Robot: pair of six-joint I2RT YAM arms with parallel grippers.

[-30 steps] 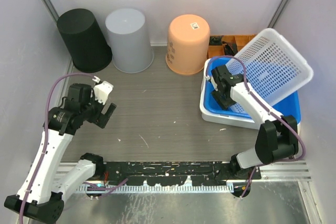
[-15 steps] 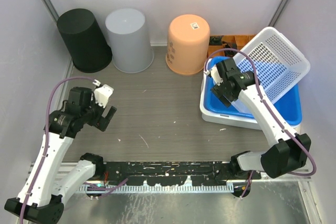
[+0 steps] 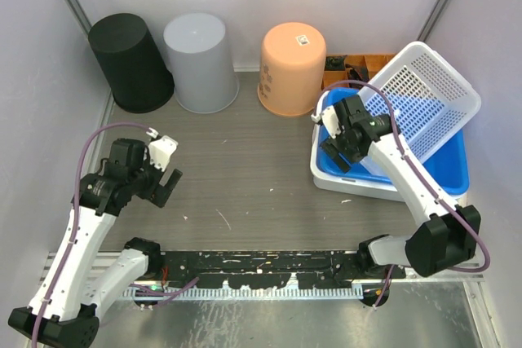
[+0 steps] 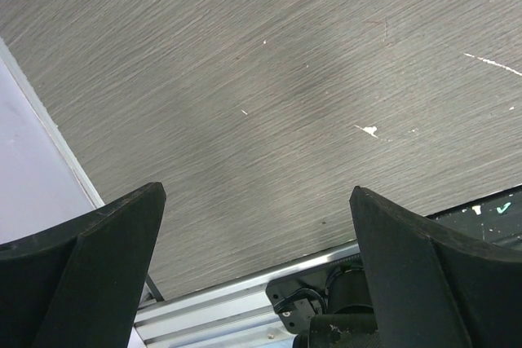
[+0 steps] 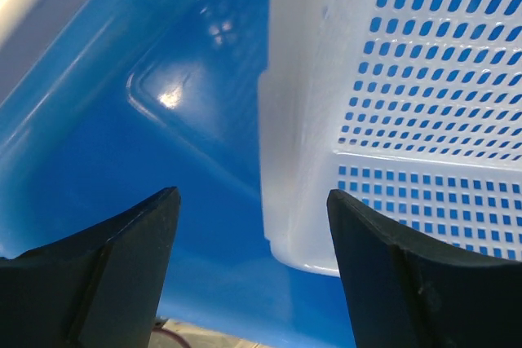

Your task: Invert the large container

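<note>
Blue container [image 3: 453, 170] sits upright on the bench [image 3: 245, 160] at the right of the frame, with a white basket [image 3: 424, 103] leaning tilted inside it, so the flip looks not yet begun. The right claw [image 3: 336, 151] hangs spread wide over the container's left inner corner, beside the basket's lower edge, gripping nothing. Next, I judge, the basket must be cleared or a rim gripped. The left claw [image 3: 165, 183], also wide and empty, hovers over bare bench at left.

Left of the blue tub [image 3: 453, 170] the table [image 3: 245, 160] lies open, the orange bin [image 3: 292, 67] stands just behind its left corner, and the tilted white basket [image 3: 424, 99] fills its right side.
</note>
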